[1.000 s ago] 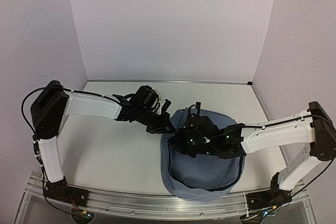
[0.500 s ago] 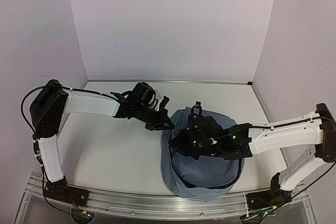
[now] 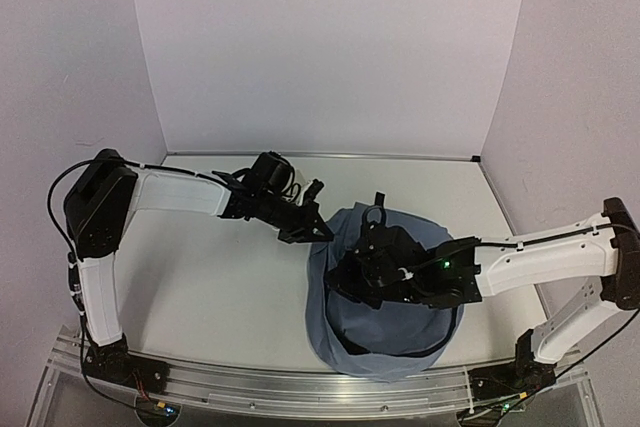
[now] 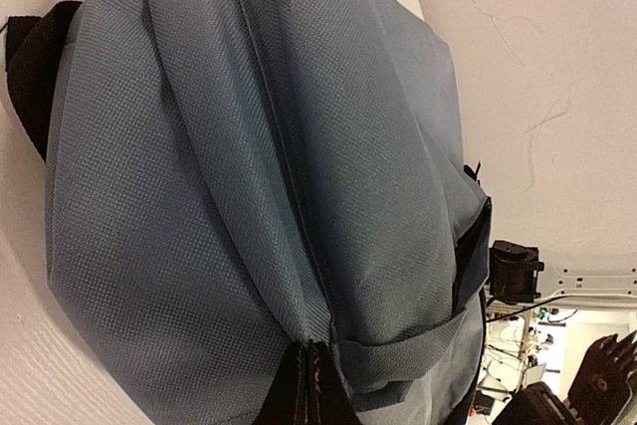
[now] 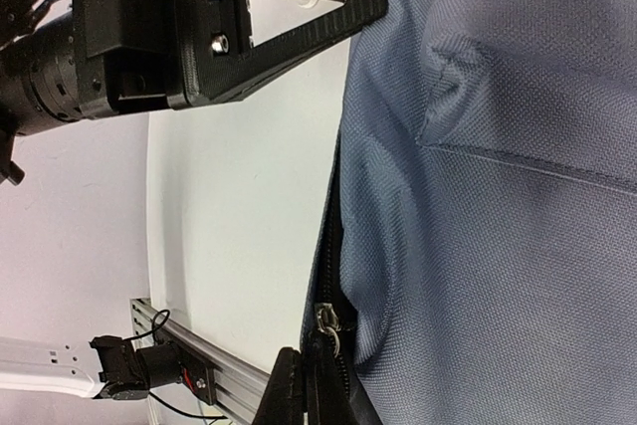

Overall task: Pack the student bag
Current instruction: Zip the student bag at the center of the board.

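Note:
The student bag [image 3: 400,332], a soft grey-blue backpack, lies on the white table right of centre. My left gripper [image 3: 322,236] is at its upper left edge, shut on a fold of its fabric; in the left wrist view the bag [image 4: 249,146] fills the frame and the left gripper [image 4: 310,347] pinches a seam. My right gripper [image 3: 338,280] is at the bag's left side. In the right wrist view the right gripper [image 5: 312,353] is shut on the metal zipper pull [image 5: 326,320] of the bag [image 5: 498,196], with dark open zip above it.
The table [image 3: 220,287] is walled at the back and both sides. An aluminium rail [image 3: 300,387] runs along the near edge. A black strap [image 4: 30,67] and a black top handle [image 3: 375,209] stick out from the bag. The left gripper's fingers [image 5: 289,7] show above the zip.
The right gripper has slid a little toward the near edge along the bag's side. The left gripper has lifted slightly back, and the bag's left edge has stayed about where it was.

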Available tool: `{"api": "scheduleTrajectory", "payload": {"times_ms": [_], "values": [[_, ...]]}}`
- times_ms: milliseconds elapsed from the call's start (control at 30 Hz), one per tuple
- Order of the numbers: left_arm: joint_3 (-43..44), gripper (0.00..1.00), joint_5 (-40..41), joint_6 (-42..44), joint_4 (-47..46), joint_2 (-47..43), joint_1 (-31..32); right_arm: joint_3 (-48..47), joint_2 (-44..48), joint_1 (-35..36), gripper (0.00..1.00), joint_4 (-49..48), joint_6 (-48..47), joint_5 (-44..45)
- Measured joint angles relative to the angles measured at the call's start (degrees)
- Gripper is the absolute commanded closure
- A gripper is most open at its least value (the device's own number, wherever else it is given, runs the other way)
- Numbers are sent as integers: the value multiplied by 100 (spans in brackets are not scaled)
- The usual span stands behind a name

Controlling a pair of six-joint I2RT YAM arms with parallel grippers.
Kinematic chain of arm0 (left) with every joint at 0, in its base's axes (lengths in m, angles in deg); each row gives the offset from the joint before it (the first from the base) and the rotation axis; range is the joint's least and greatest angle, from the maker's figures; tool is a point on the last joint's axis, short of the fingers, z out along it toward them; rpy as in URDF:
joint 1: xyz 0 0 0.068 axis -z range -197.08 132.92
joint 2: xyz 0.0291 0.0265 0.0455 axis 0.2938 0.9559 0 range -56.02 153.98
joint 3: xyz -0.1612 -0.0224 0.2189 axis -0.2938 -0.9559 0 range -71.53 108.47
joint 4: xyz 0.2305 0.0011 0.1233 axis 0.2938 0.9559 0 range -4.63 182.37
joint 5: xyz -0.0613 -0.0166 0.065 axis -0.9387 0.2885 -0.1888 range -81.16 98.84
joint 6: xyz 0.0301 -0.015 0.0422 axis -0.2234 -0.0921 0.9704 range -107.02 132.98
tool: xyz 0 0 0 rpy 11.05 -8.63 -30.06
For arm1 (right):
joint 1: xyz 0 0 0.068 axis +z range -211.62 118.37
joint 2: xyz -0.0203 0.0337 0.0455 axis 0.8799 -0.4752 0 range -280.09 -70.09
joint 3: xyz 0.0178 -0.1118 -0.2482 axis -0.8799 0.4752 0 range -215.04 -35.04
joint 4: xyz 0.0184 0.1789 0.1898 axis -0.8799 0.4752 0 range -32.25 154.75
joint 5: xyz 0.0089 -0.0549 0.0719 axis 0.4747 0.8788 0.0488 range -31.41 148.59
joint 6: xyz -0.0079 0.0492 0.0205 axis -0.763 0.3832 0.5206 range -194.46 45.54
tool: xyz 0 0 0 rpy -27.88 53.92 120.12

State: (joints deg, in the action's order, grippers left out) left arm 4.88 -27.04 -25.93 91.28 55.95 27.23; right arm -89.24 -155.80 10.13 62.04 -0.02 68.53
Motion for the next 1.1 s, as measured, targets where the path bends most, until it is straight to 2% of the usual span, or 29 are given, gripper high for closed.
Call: {"api": "scheduleTrajectory", "payload": {"times_ms": [500, 600, 733, 767, 933, 1100], "values": [[235, 98, -204, 356, -93, 181, -77, -494, 74, 321, 100, 796, -114, 584], [272, 85, -172, 410, -148, 179, -100, -578, 152, 372, 100, 1024, -205, 773], [268, 51, 464, 464, -332, 117, -416, -671, 277, 636, 100, 1235, -286, 742], [255, 46, 600, 484, -317, 64, -533, -692, 298, 700, 100, 1274, -313, 732], [-192, 31, 986, 441, -143, -707, -769, -704, 304, 790, 100, 1396, -384, 710], [-607, 25, 1108, 242, 191, -1516, -208, -704, 301, 790, 100, 1401, -429, 750]]}}
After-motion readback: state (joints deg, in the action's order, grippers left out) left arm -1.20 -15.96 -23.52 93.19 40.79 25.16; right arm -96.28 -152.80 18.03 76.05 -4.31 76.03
